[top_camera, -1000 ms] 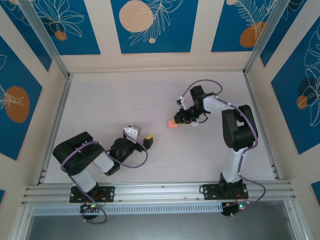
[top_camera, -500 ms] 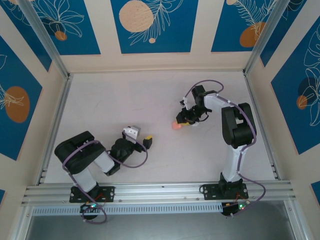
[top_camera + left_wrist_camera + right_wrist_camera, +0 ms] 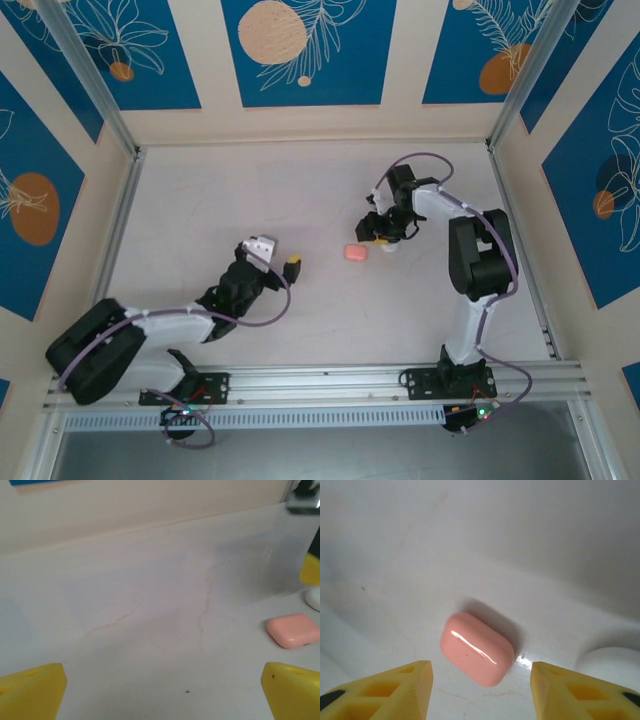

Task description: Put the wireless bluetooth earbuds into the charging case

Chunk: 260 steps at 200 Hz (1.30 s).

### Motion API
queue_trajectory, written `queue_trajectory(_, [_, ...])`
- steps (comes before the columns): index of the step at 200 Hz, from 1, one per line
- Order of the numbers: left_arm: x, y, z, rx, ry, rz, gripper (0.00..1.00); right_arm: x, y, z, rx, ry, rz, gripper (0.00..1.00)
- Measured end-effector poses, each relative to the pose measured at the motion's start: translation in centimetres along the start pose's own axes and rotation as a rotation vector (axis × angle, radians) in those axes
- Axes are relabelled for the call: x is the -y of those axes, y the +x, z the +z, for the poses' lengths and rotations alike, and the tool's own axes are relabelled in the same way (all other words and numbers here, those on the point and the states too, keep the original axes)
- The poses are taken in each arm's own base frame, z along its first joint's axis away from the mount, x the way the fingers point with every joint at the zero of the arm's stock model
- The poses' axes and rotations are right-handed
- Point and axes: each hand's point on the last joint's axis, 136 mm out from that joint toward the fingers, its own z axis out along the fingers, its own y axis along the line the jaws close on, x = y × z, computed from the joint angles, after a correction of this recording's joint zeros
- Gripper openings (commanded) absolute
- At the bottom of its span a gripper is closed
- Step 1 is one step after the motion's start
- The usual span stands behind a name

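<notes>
charging case (image 3: 356, 255) on table (image 3: 250, 200) | disc (image 3: 612, 666) beside it, right

One charging case (image 3: 476, 648), one white disc (image 3: 611, 663)

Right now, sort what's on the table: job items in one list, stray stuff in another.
Job:
- charging case, closed, lying free on the table

Lying about:
- white round disc, just beside the case
</notes>
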Motion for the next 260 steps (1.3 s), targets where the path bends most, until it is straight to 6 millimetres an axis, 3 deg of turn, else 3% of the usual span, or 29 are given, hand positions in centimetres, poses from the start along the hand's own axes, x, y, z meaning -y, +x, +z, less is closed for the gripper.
queue_trajectory(11, [-0.9,-0.8,-0.4,-0.001,-0.032,0.020,0.99,-0.1,-0.9,-1.9,0.088,0.010,-0.024,0.67])
queue_trajectory(13, [-1.2,-1.0,-0.5,0.001,-0.043,0.025,0.99,0.0,-1.1,-2.3,0.108,0.013,-0.018,0.73])
queue_trajectory(15, [-1.5,-1.1,-0.6,-0.002,-0.050,0.028,0.99,0.0,-1.3,-2.7,0.129,0.016,-0.026,0.92])
queue_trajectory(18, [-1.9,-1.3,-0.7,-0.002,-0.065,0.031,0.99,0.0,-1.4,-3.2,0.154,0.019,-0.029,1.00])
queue_trajectory(54, [-9.9,-1.5,-2.0,-0.039,-0.313,0.034,0.99,3.0,-2.1,-8.2,0.467,0.107,-0.051,0.99])
queue_trajectory(78, [-14.3,-0.7,-2.8,-0.075,-0.446,0.011,1.00,5.8,-0.9,-8.7,0.593,0.168,-0.045,0.99])
queue_trajectory(101, [-16.8,0.2,-3.2,-0.080,-0.521,-0.007,1.00,8.2,0.2,-8.1,0.662,0.210,-0.038,0.99])
queue_trajectory(118, [-18.1,2.0,-3.2,-0.085,-0.554,-0.012,1.00,9.3,0.6,-8.0,0.709,0.232,-0.044,0.99])
queue_trajectory(153, [-19.4,7.9,-1.9,-0.149,-0.577,0.033,1.00,10.3,-0.5,-9.0,0.800,0.250,-0.064,0.99])
queue_trajectory(170, [-19.2,9.3,-0.6,-0.156,-0.544,0.057,1.00,10.3,-0.5,-9.1,0.857,0.252,-0.094,0.99])
queue_trajectory(185, [-18.6,9.9,0.6,-0.149,-0.498,0.077,1.00,10.8,0.5,-7.6,0.866,0.252,-0.102,0.99])
queue_trajectory(203, [-18.3,9.2,1.0,-0.115,-0.468,0.074,1.00,11.5,2.1,-4.5,0.803,0.247,-0.103,0.99])
queue_trajectory(213, [-18.5,8.3,1.2,-0.084,-0.469,0.069,1.00,11.3,2.3,-3.8,0.787,0.243,-0.117,0.99])
queue_trajectory(260, [-21.3,5.0,3.4,-0.036,-0.449,-0.013,1.00,10.9,1.1,-5.1,0.848,0.240,-0.154,0.99])
